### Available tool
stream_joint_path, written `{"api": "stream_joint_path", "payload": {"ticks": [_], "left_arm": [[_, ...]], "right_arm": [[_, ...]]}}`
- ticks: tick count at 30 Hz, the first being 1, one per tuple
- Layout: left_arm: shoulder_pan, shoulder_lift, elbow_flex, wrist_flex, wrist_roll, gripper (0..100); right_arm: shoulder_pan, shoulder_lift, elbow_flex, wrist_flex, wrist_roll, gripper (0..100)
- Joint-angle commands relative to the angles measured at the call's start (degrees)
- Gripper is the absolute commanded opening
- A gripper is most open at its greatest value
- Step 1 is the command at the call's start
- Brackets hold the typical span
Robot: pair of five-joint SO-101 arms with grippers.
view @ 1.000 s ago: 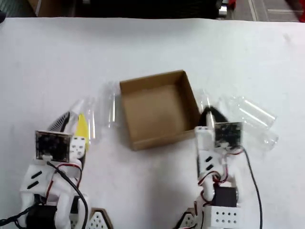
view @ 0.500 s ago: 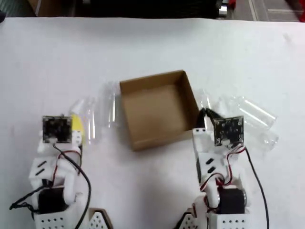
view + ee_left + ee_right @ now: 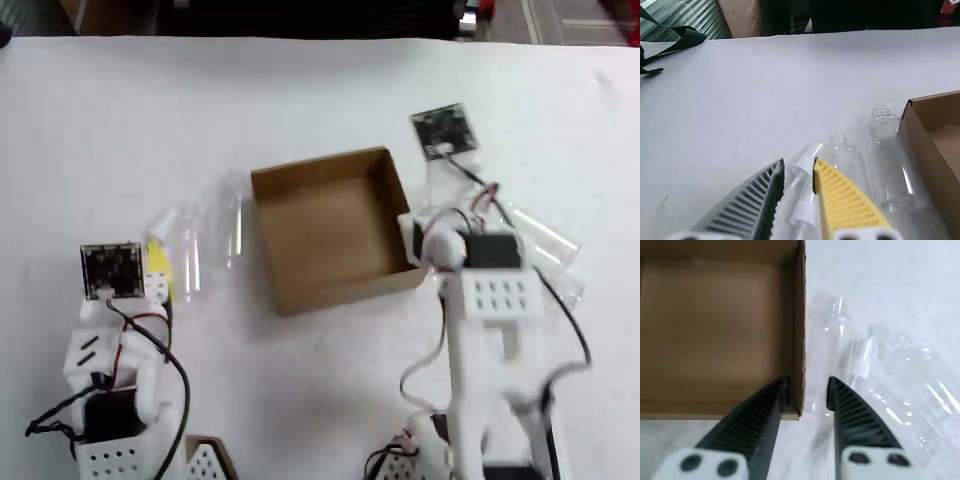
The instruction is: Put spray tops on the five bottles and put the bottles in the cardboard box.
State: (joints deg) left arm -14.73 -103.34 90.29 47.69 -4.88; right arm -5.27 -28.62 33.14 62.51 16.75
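Observation:
The open cardboard box [image 3: 330,225] sits mid-table with nothing in it. Clear bottles without tops lie on both sides of it: two to its left [image 3: 190,245] and several to its right [image 3: 545,245]. In the left wrist view my left gripper [image 3: 798,164] sits low at the left bottles [image 3: 847,160], its grey and yellow fingers apart above a white spray top [image 3: 802,200]. My right gripper [image 3: 808,385] hangs open above the box's right wall [image 3: 801,330]. Another white spray top [image 3: 860,362] lies among the right bottles [image 3: 912,390].
The right arm's body [image 3: 490,285] stretches over the box's near right corner and covers part of the right bottles. The white table [image 3: 130,120] runs wide behind and left of the box. The box's edge [image 3: 935,130] stands close to the left bottles.
The right arm has stretched forward from the box's near right corner to over its right wall. The left gripper's fingers have drawn closer together.

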Motion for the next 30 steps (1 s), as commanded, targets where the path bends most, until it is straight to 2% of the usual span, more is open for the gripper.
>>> {"api": "stream_joint_path", "payload": {"ticks": [1,11,13,18,21,22,24,30], "left_arm": [[-0.2,-0.6,0.0,-0.2,0.6,10],[0.1,-0.6,0.4,-0.2,-1.8,10],[0.1,-0.6,0.4,-0.2,-1.8,10],[0.9,-0.6,0.5,-0.2,-1.8,10],[2.3,-0.6,1.0,-0.3,-2.1,10],[2.3,-0.6,1.1,-0.4,-2.2,10],[2.3,-0.6,1.1,-0.4,-2.2,10],[2.2,-0.6,1.1,-0.2,-2.2,10]], "right_arm": [[0.1,5.7,-3.4,0.0,0.6,16.9],[0.0,9.6,-0.5,-8.0,1.0,14.2],[0.0,12.4,-0.5,-9.0,3.8,14.2],[0.6,17.6,-1.2,-9.2,5.3,13.0],[0.6,18.0,-1.2,-9.1,5.5,1.9],[0.6,18.0,-1.1,-9.1,5.5,0.9],[0.7,18.4,-1.0,-8.8,5.5,4.3],[4.8,17.9,-0.3,-5.6,5.6,1.7]]}}
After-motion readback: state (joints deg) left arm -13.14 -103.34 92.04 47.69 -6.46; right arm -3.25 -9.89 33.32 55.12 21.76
